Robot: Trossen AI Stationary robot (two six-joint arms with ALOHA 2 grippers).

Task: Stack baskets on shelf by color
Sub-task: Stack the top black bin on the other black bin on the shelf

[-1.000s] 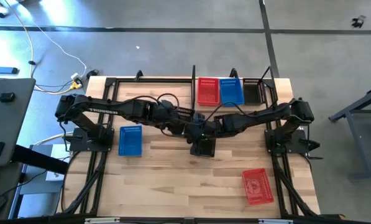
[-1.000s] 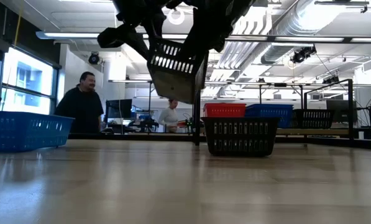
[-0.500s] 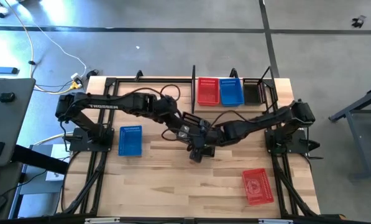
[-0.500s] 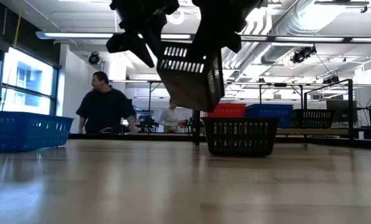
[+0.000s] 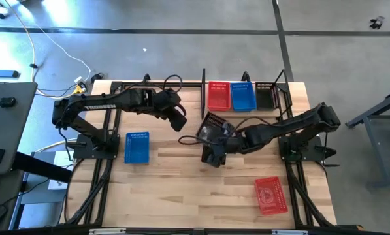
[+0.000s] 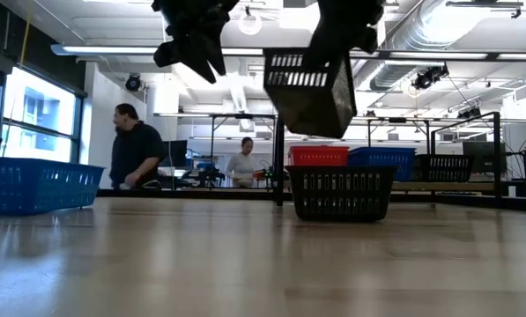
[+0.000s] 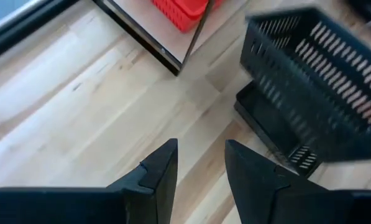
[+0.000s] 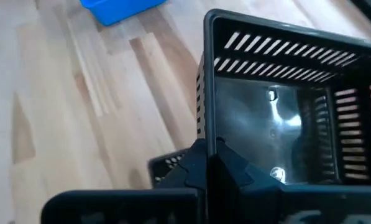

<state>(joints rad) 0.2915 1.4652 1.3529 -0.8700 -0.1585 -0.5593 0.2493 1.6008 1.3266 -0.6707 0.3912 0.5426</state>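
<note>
Right gripper (image 5: 226,138) is pinching our tilted black basket (image 6: 313,86) by its rim, mid-air above another black basket (image 6: 340,193), while our left gripper (image 5: 179,124) hangs spread, empty.

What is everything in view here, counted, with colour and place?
Black plastic mesh baskets: three; held black basket tilted in the air, table black basket below it, shelf black basket in the right bay.
Red plastic mesh baskets: shelf red basket in the left bay, loose red basket near the table's right corner.
Blue plastic mesh baskets: shelf blue basket in the middle bay, loose blue basket on the table's left.
Black metal-frame shelf: one, at the table's far edge.
Left end effector: open, empty.
Right end effector: shut on the held black basket.
</note>
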